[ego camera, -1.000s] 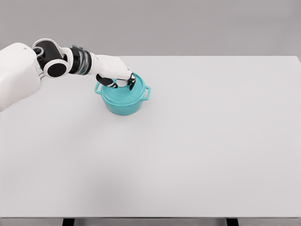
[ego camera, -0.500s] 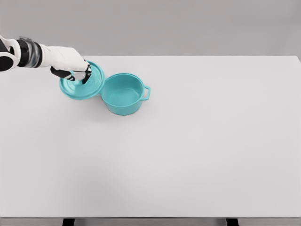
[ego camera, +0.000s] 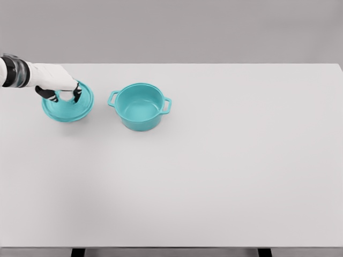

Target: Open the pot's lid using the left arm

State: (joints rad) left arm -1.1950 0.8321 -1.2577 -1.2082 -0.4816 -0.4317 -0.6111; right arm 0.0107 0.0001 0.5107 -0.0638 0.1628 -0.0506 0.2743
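Presently, by parts:
Left hand: the left hand (ego camera: 58,85) reaches in from the picture's left edge, its white arm and a dark wrist band showing at the border; its dark-tipped fingers (ego camera: 47,93) are open on either side of the knob at the middle of the lid, not gripping it.
Lid: the teal lid (ego camera: 67,106) sits under that hand at the far left of the counter, slightly tilted toward the camera.
Pot: the teal pot (ego camera: 140,107) stands upright and uncovered, its smooth inside open to view, with one small loop handle on each side.
Lid to pot: the lid is to the pot's left, apart from it, with bare surface between them.
Counter: the white counter (ego camera: 225,171) fills most of the view; pot and lid are both in its far left part, toward the back edge.
Backdrop: a plain grey wall (ego camera: 214,29) runs behind the counter.
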